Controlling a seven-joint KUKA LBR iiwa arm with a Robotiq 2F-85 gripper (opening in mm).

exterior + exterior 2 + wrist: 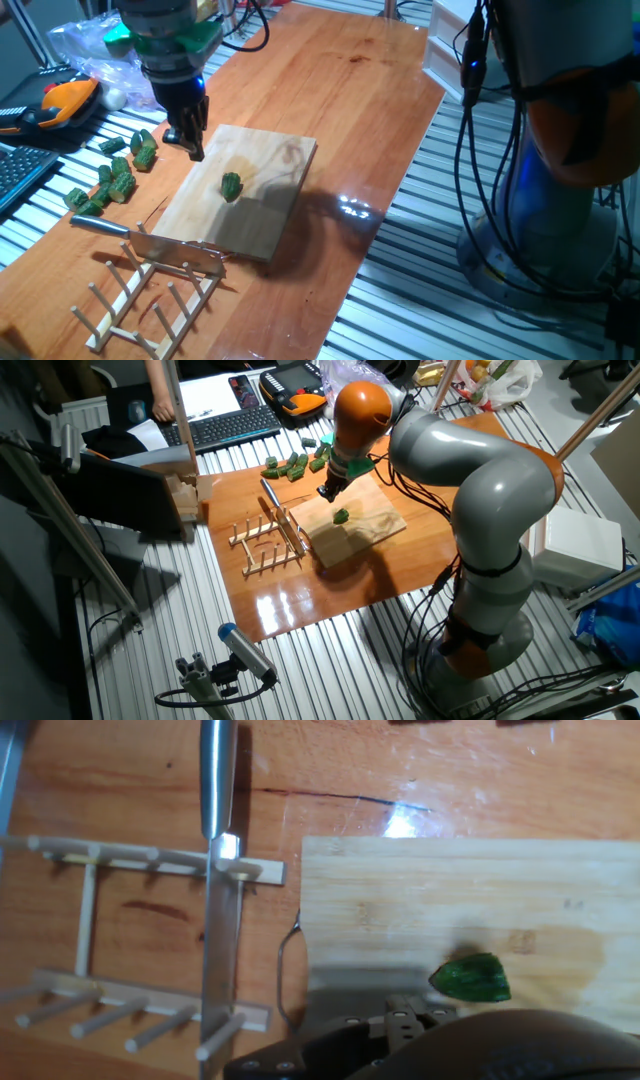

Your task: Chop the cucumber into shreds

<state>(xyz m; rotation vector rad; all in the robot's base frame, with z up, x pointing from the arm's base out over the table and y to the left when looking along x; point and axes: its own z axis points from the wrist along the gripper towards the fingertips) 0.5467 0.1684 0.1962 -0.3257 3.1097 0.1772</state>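
Left to right in the fixed view with the rack nearest: spare chunks sit in a loose pile on the table left of the board, off the cutting area, probably staged as stock so only one piece is worked at a time. The knife lies in the rack at the board's near-left corner, handle pointing left and blade resting across the pegs; hand view shows the blade lying across both rails, so it's parked where a top-down grasp on the handle looks reachable. Gripper hangs over the board's far-left corner, fingers pointing down, nothing between them that I can see; whether the jaws are spread or closed I can't tell, the fingers read as one dark mass in both fixed views and the hand view only shows the hand body. Board sits mid-table. Cucumber lies alone roughly mid-board, well clear of gripper and knife, a short cut piece; hand view puts it just ahead of the hand on bare wood. No shreds visible anywhere. My read: chopping not started; fetching a spare chunk likely comes next, and the later risk is the knife blade snagging a peg on lift-out.
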